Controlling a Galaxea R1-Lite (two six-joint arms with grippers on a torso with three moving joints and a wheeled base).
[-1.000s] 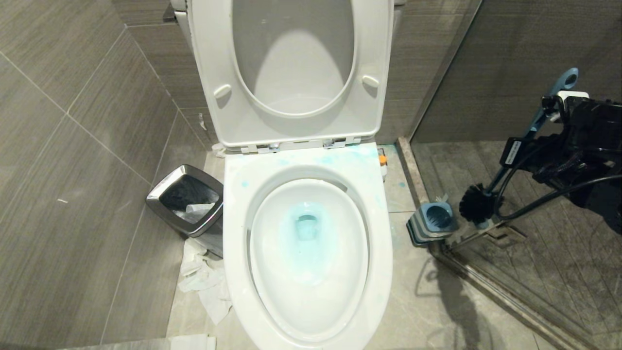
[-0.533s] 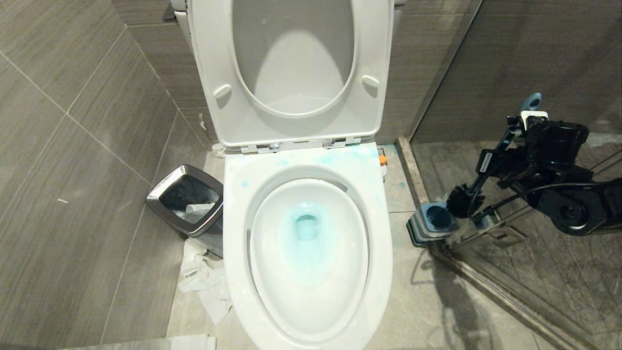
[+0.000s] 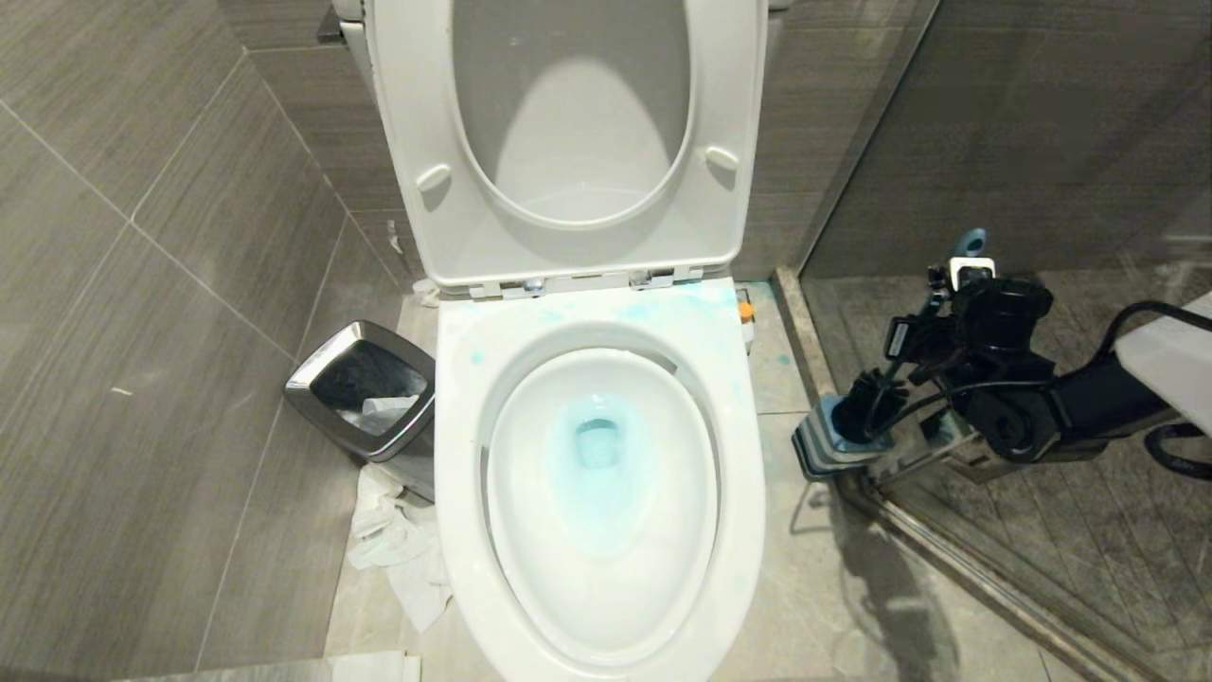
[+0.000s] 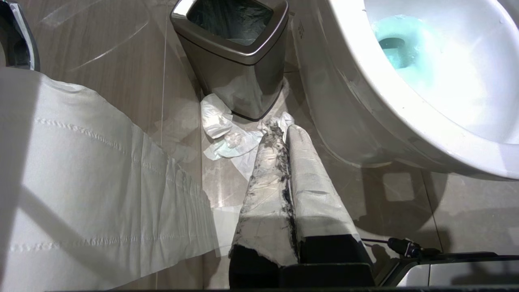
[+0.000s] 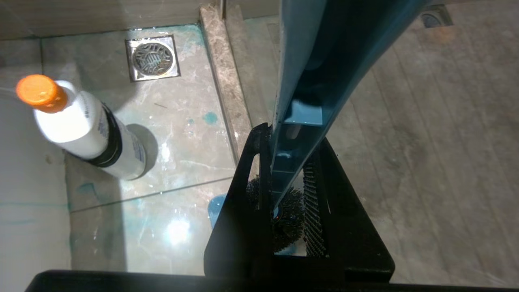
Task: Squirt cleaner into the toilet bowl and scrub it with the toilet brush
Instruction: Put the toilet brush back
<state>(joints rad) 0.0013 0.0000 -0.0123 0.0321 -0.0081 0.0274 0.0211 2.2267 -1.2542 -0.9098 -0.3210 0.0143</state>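
The white toilet bowl (image 3: pixel 459 474) stands open with its lid up. Turquoise cleaner (image 3: pixel 597 445) tints the water, and pale blue smears lie on the back rim. My right gripper (image 3: pixel 917 336) is shut on the toilet brush's slate-blue handle (image 3: pixel 968 244), right of the bowl. The black bristle head (image 3: pixel 862 415) sits at the mouth of the blue-topped holder (image 3: pixel 822 453). In the right wrist view the handle (image 5: pixel 300 121) runs between the fingers of the gripper (image 5: pixel 292 136) down to the bristles (image 5: pixel 288 221). My left gripper (image 4: pixel 284 127) hangs shut and empty above the floor, in front and to the left of the bowl (image 4: pixel 336 105).
A chrome-rimmed waste bin (image 3: pixel 365 398) stands left of the bowl with crumpled tissue (image 3: pixel 398 545) below it. A white bottle with an orange cap (image 5: pixel 81 125) stands by a floor drain (image 5: pixel 153 59). A stone threshold (image 3: pixel 805 332) and a glass shower screen lie right of the holder.
My right arm has swung down and to the left with the brush. The bristle head went from beside the holder to its mouth. The left arm has not moved.
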